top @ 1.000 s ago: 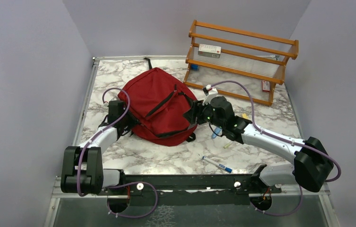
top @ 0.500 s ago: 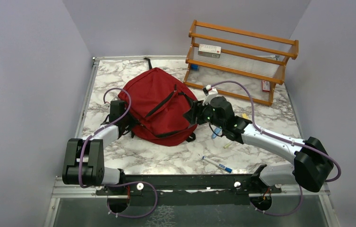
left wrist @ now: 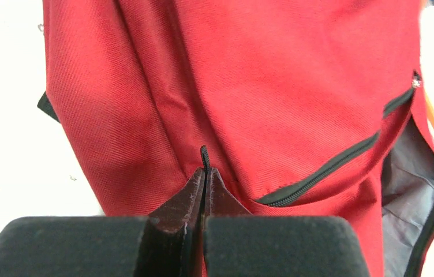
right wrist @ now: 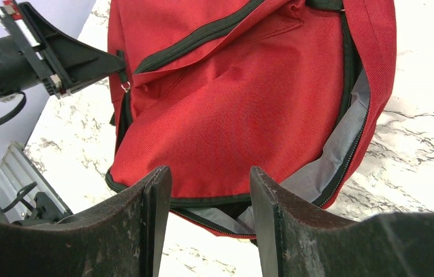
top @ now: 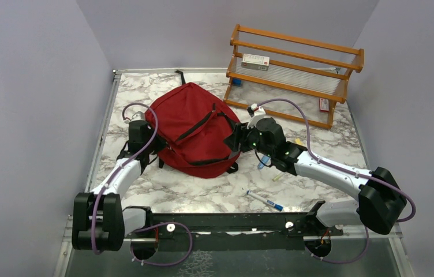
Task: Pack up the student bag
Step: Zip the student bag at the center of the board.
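The student bag [top: 194,130] lay on the marble desk [top: 203,193], left of centre and toward the far side, between the two arms and just left of a wooden rack [top: 287,85]. Its main zipper stood open along the right edge, with grey lining [right wrist: 341,144] showing in the gap. The front pocket zipper [left wrist: 324,172] was closed.

The left jaws were pressed together at the bag's left side, clamped on a black zipper pull [left wrist: 204,156] whose tip stuck out past the fingertips [left wrist: 194,193].

The right jaws stood apart at the bag's right near edge. The red fabric showed in the gap between them, but I could not tell whether either finger touched it.

A white pen with a blue cap [top: 265,201] lay on the desk nearer the arm bases, well apart from the bag. A small box [top: 255,62] sat on the rack's upper shelf.
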You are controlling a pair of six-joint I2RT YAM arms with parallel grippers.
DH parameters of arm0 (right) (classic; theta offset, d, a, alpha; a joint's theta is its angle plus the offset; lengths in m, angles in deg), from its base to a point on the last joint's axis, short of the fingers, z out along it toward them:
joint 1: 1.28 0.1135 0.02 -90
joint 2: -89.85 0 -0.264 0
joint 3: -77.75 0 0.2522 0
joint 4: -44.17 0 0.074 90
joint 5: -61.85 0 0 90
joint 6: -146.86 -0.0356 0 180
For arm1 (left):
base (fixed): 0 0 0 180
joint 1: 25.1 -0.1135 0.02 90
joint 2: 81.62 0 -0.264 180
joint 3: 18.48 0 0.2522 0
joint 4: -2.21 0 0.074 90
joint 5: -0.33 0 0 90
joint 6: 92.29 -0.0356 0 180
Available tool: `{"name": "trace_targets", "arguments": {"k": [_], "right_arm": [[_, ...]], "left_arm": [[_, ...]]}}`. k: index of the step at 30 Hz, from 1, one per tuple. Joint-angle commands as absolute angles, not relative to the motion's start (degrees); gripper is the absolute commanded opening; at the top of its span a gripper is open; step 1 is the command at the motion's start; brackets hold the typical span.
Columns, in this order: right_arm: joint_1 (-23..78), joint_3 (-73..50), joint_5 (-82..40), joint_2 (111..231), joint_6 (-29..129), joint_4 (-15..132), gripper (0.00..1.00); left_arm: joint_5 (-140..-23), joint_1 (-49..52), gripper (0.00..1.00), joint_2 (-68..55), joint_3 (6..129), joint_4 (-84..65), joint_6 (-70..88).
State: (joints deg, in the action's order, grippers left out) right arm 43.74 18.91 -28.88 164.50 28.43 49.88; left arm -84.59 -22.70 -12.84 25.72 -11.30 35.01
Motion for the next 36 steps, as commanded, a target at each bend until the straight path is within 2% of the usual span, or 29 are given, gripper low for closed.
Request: {"name": "trace_targets", "arguments": {"k": [1,5,10,16,24,36], "right_arm": [[43.8,18.2,-28.6,164.6,29.7,48.6,0.57],[43.8,17.6,-23.7,165.5,31.8,46.7,0.57],[43.8,17.1,-11.8,167.0,38.5,40.6,0.58],[44.7,16.6,-4.8,170.4,42.6,33.0,0.58],[50.0,19.4,-6.2,175.9,48.9,14.6,0.58],[53.7,9.4,-12.6,190.3,46.3,8.3,0.57]], "left_arm": [[-82.0,-22.5,0.0,-16.6,27.9,-10.9,30.7],[-78.3,-22.1,0.0,-16.8,27.9,-9.7,29.6],[-73.1,-21.1,0.0,-18.2,27.8,-7.9,28.4],[-66.9,-19.4,0.0,-19.6,29.4,-6.6,27.2],[-65.5,-17.7,0.0,-23.6,31.1,-7.5,26.8],[-68.4,-17.6,0.0,-26.8,33.6,-13.6,22.0]]}}
